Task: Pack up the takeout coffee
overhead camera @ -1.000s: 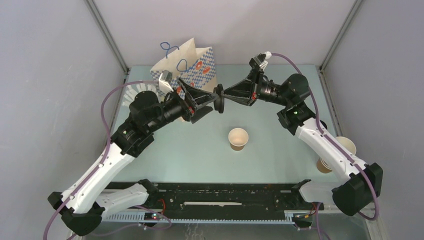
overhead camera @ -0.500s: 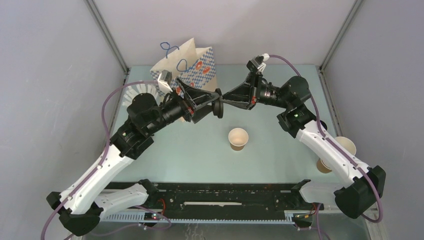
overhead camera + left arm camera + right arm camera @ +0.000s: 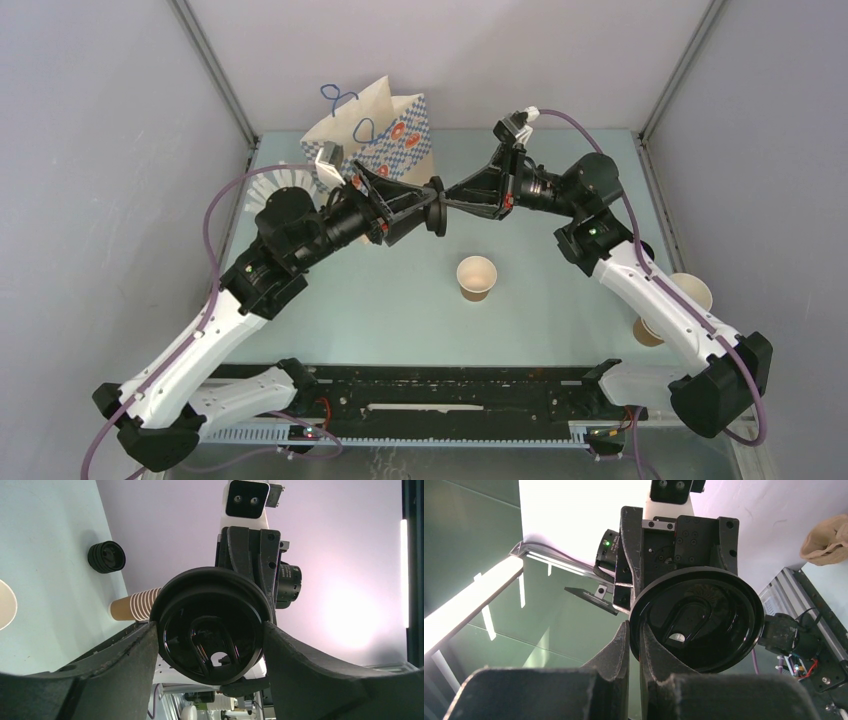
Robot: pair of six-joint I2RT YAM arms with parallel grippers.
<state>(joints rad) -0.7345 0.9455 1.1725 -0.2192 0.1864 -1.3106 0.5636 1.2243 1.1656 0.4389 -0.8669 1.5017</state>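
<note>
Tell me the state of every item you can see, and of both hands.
paper cup: upright, open, no lid.
black lid: off the paper cup, held in the air by the right hand.
left hand: closing on the black lid across its width.
right hand: shut on the black lid's rim.
checkered paper bag: standing upright.
stack of paper cups: upright, nested, lidless.
stack of black lids: stacked, untouched.

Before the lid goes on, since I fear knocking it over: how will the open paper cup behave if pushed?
The cup looks empty, so probably light and quick to slide or tip. It narrows toward its base, which likely makes it tippier. Without the lid, its paper rim may squash easily.
</note>
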